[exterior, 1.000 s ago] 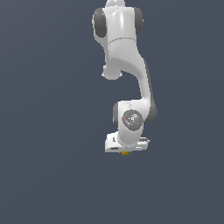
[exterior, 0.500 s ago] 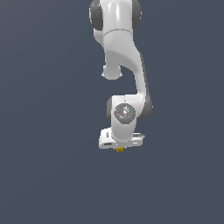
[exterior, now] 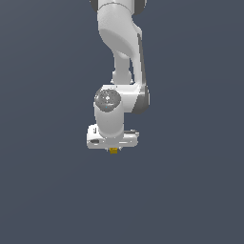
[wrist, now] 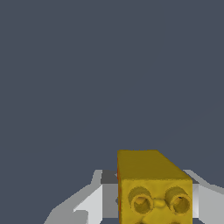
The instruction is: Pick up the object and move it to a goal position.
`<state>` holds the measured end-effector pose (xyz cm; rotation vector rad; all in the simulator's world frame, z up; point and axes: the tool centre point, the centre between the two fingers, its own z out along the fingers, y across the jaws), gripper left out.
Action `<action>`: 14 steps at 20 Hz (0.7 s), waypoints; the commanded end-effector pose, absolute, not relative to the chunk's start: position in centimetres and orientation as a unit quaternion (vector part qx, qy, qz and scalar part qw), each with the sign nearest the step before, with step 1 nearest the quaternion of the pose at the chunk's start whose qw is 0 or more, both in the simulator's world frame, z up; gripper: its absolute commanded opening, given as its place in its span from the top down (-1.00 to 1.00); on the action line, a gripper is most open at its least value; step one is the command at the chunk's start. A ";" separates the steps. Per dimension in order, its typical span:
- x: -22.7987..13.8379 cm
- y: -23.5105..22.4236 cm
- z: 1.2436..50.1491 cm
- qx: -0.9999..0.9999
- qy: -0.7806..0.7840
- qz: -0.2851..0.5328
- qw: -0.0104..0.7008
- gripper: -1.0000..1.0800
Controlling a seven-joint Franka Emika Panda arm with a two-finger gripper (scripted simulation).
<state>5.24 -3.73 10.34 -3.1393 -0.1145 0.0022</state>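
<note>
- We see the white arm (exterior: 119,57) reaching down from the top of the exterior view, its wrist joint facing the camera and the claw (exterior: 113,147) pointing downward below it.
- The object (exterior: 114,150) — a small yellow-gold lump — shows just under the claw's white body, tucked between the fingers, with only its lower part peeking out.
- In the wrist view the object (wrist: 153,186) fills the near foreground: a yellow blocky piece with a flat top face and two round studs on the end facing the camera.
- White fingers (wrist: 89,203) sit against both sides of the block there, so we read the claw as closed on the object, at a narrow spread.
- Nothing but the plain dark grey-blue background (exterior: 200,190) lies around and under the claw in either view; we cannot tell whether the object touches any surface.
- Compared with a second ago, the arm has swung toward the exterior view's left: the claw and the yellow lump sat nearer the middle of the frame then, and now lie a little left of it.
- The wrist has also turned — the round joint cap now faces us less squarely than before.
- The object stays in the claw throughout, and now sits somewhat higher in the frame.
</note>
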 end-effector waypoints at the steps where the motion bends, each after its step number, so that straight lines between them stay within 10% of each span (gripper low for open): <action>1: 4.3 -6.2 12.3 -0.999 -0.036 0.000 0.000 1.00; 14: -0.3 -18.4 22.1 -0.999 -0.036 0.000 0.001 1.00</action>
